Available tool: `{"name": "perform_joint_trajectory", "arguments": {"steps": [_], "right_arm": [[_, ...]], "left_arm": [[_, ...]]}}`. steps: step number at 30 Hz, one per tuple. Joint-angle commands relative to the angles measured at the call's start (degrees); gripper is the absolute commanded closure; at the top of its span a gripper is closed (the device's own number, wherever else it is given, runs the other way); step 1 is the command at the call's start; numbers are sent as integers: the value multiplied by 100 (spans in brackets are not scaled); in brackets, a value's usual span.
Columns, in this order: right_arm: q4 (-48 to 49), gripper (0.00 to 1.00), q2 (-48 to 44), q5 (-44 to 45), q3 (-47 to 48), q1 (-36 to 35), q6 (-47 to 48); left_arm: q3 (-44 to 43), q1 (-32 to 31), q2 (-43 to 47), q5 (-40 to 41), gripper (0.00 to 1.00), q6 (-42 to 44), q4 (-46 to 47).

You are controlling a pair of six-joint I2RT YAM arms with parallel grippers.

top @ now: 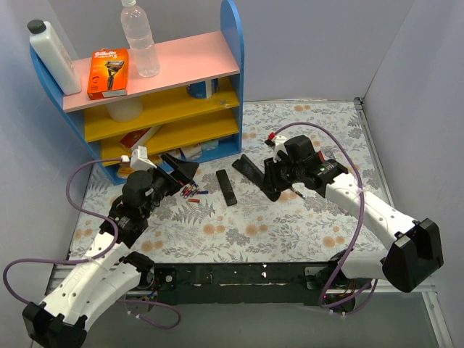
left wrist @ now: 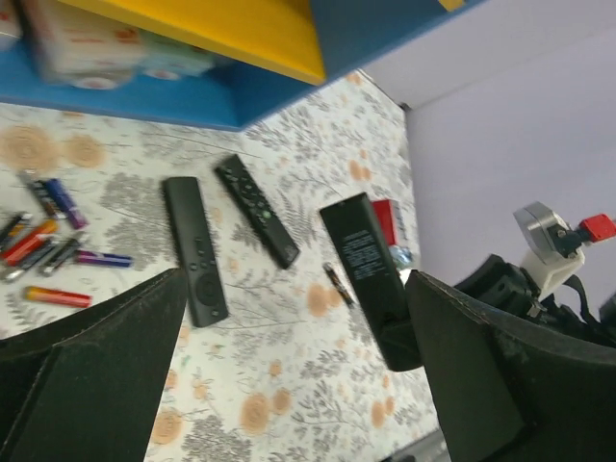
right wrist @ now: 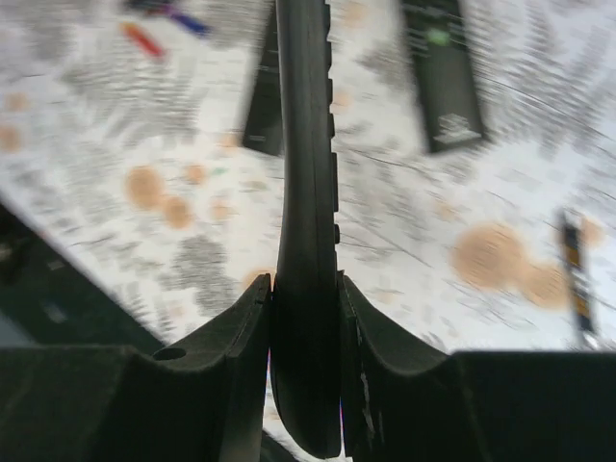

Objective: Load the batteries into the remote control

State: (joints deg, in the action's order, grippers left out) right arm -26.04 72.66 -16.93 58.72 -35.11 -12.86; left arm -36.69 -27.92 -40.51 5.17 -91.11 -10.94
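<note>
three black remotes sit around the middle of the floral-patterned worktop (top: 290, 232). one of them, the held remote (right wrist: 304, 144), is clamped by the right gripper (right wrist: 304, 282), whose two fingers press on its flat faces so that we see it edge-on from the right wrist. from the left wrist its back face shows, with a white printed label, and it stands tilted; whether its lower end touches the worktop we cannot tell. the flat remote (left wrist: 195, 252) lies buttons up near the centre. the angled remote (left wrist: 256, 212), also buttons up, lies just beside it on the side toward the right edge, the two apart.

one slim dark pen-like tool with a yellowish band lies on the worktop just beside the held remote, between it and the angled remote. a loose pile of cells (top: 191, 192) lies nearer the left edge, in front of the shelf unit (top: 232, 51). we see red, orange, blue and purple wraps there, plus a few darker ones whose colour we cannot read.

the left gripper (left wrist: 296, 277) hangs above the worktop near that pile, its jaws spread wide with nothing between them.

the shelf unit stands in the far left corner. its pink top shelf carries a razor pack (top: 109, 72), a clear bottle (top: 140, 40) and a white bottle (top: 54, 61).
</note>
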Motion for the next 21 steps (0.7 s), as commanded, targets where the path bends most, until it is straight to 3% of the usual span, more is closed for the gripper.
{"name": "perform_joint_trajectory", "arguments": {"steps": [1, 7, 16, 21], "right_arm": [[-542, 99, -217, 2165, -141, 259, 443], [-323, 99, -226, 3764, -597, 689, 390], [1504, 99, 651, 4399, -564, 1200, 1734], [1672, 99, 1820, 4804, 59, 1296, 2033]], "left_arm": [[56, -11, 368, 1065, 2, 480, -796], [197, -11, 500, 1276, 2, 849, -901], [338, -11, 553, 1408, 2, 1324, -804], [495, -11, 632, 1495, 2, 1578, -822]]}}
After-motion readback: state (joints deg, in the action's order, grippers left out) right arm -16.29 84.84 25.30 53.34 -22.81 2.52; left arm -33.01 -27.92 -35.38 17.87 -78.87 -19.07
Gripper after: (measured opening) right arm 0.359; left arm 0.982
